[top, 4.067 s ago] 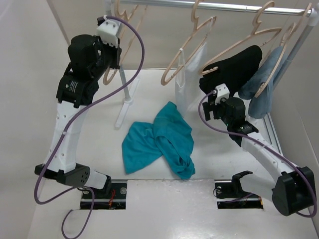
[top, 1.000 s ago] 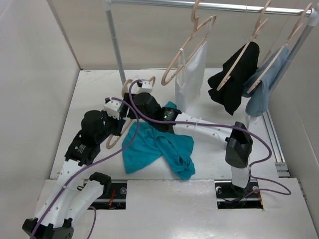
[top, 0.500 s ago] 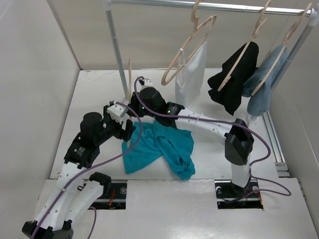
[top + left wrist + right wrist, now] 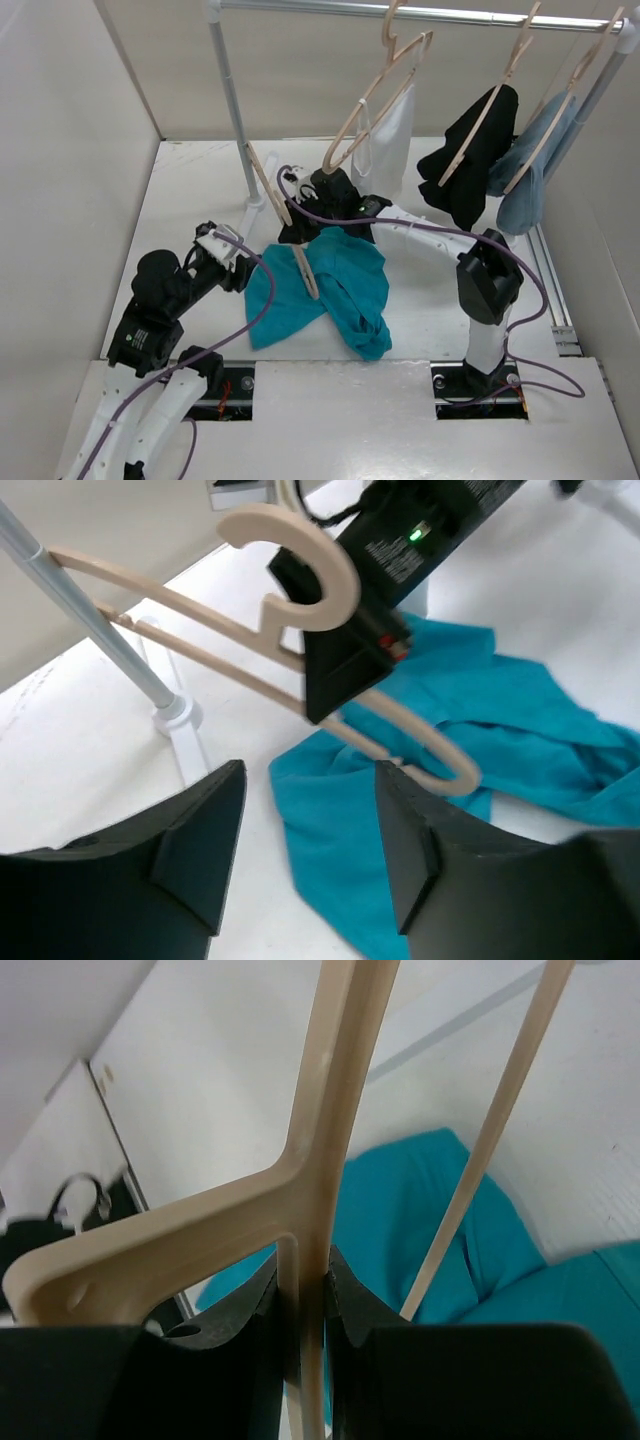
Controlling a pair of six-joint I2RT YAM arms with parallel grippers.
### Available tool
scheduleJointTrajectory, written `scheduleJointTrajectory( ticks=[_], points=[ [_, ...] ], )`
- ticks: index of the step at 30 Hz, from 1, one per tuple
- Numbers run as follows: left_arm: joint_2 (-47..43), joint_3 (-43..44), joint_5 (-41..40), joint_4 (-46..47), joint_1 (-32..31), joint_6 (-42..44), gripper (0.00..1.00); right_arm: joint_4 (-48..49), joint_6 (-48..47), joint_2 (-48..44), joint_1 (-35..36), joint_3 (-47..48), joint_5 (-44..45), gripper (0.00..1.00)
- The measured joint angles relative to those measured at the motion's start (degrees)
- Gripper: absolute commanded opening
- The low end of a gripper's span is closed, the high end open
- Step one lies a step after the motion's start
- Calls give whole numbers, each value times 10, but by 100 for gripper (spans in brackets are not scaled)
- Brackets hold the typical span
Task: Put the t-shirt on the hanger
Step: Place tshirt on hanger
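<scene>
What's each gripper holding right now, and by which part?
Right gripper is clamped on the pale wooden clothes hanger, on its shoulder bar just beside the hook's neck. Left gripper is open and empty.

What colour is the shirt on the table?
Teal, a plain blue-green. The t-shirt shows best in the top external view.
</scene>
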Motion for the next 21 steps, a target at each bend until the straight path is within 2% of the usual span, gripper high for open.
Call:
scheduleJointTrajectory(
  ticks=[1, 2, 5, 10, 16, 21],
  points=[
    [8, 0, -1, 0, 0, 10, 69, -17, -24, -6, -2, 0, -13, 0],
    [17, 0, -1, 1, 0, 26, 76, -37, -47, -12, -3, 0, -25, 0],
    [55, 0, 6, 1, 0, 77, 87, -76, -101, -34, -4, -15, -60, 0],
    [120, 13, 43, -3, 0, 181, 99, -128, -170, -71, -2, -64, -125, 0],
    [178, 38, 110, -10, 0, 319, 96, -184, -220, -75, 3, -73, -151, 0],
    [272, 127, 171, -105, 0, 479, 93, -206, -236, -91, 3, -77, -145, 0]
  ],
)
